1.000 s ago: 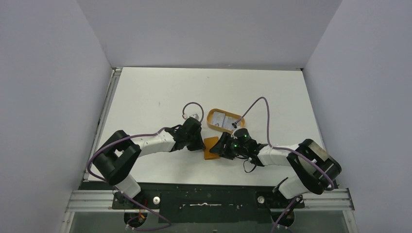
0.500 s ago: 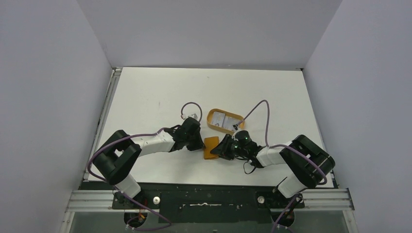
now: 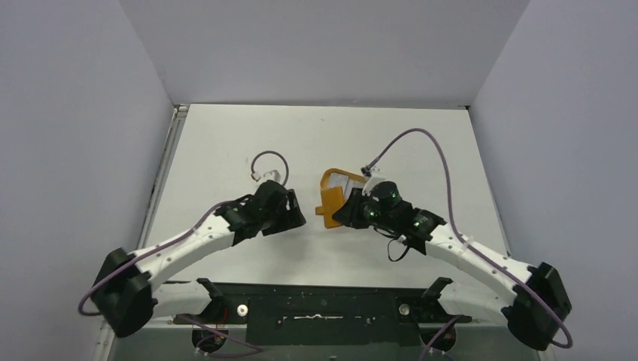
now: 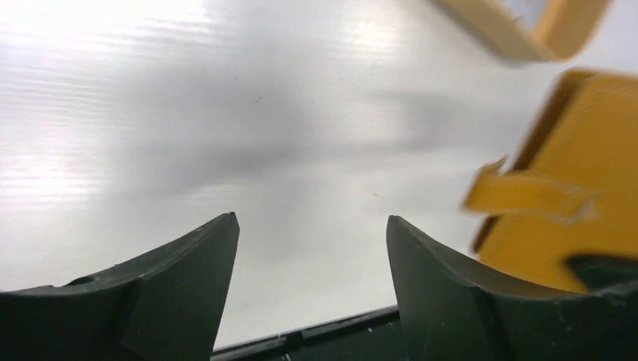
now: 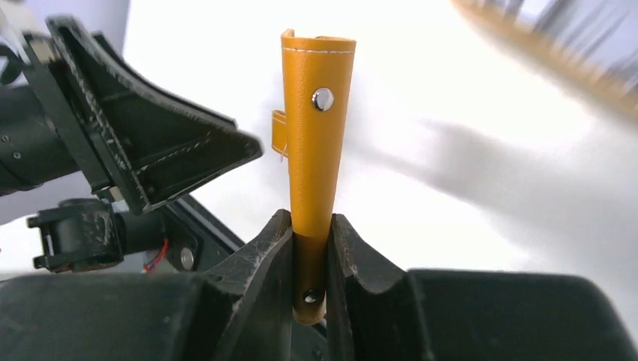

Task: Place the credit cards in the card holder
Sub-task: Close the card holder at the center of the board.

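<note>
Right gripper (image 5: pixel 310 226) is clamped on one end of the card holder (image 5: pixel 316 135), folded shut and held up on edge just beside the orange tray (image 3: pixel 325 179) — the credit cards (image 3: pixel 347 180) lie in that tray. Left gripper (image 4: pixel 310 219) hangs spread and empty close by. My worry: the pinch is narrow, so a tug from the left to open the holder could twist it or pull it free

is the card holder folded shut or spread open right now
Folded shut: in the right wrist view the card holder stands edge-on, leaves together, pinched by the right gripper. Its closure tab sticks out loose.
</note>
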